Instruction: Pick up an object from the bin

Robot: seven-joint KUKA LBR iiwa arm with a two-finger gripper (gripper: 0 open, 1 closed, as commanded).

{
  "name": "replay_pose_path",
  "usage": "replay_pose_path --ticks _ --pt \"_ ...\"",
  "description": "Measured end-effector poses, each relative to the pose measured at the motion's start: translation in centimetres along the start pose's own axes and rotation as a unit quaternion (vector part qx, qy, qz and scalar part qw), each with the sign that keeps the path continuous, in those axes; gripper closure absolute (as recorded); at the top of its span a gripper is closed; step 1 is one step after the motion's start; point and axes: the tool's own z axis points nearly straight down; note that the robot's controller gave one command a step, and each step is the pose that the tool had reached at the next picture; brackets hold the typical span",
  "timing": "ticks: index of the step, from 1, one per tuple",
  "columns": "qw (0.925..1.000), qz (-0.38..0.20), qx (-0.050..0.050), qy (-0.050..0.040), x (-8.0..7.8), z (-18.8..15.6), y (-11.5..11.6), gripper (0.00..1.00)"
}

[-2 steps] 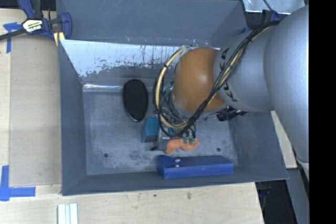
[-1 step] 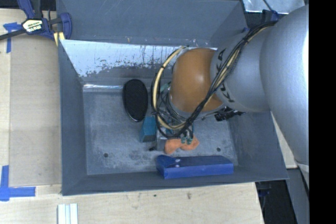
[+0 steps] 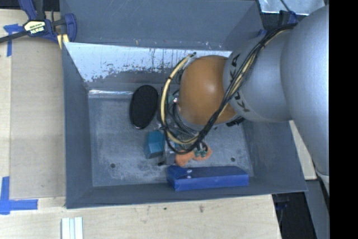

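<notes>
The gripper point(image 3: 171, 150) sits low at the front middle of the bin point(image 3: 78, 120), under the arm's orange cover and cable loops. These hide it, so I cannot tell whether it is released or clenched. A small teal block point(image 3: 154, 144) lies just beside it on the view's left, and an orange piece point(image 3: 188, 158) just beside it toward the front right. A long blue bar point(image 3: 208, 178) lies along the front wall near both, and a black oval point(image 3: 144, 105) rests apart toward the back. To grasp well, I judge it should settle on one thing, likely the teal block. It should centre over that, close on it alone, then lift straight up, clear of the bar.
</notes>
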Motion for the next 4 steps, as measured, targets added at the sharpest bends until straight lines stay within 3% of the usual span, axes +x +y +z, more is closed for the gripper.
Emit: replay_pose_path --ticks 1,2,3,4 --pt "0.9999 -0.014 0.001 0.0091 1.8 -4.6 -1.4 1.0" --pt "1.0 0.007 0.001 0.0066 -1.2 -9.6 -1.4 1.0" --pt "0.9999 -0.007 0.001 0.008 0.1 -11.9 -0.3 1.0" --pt "0.9999 -0.013 0.001 0.0065 -1.3 -13.9 2.5 1.0"
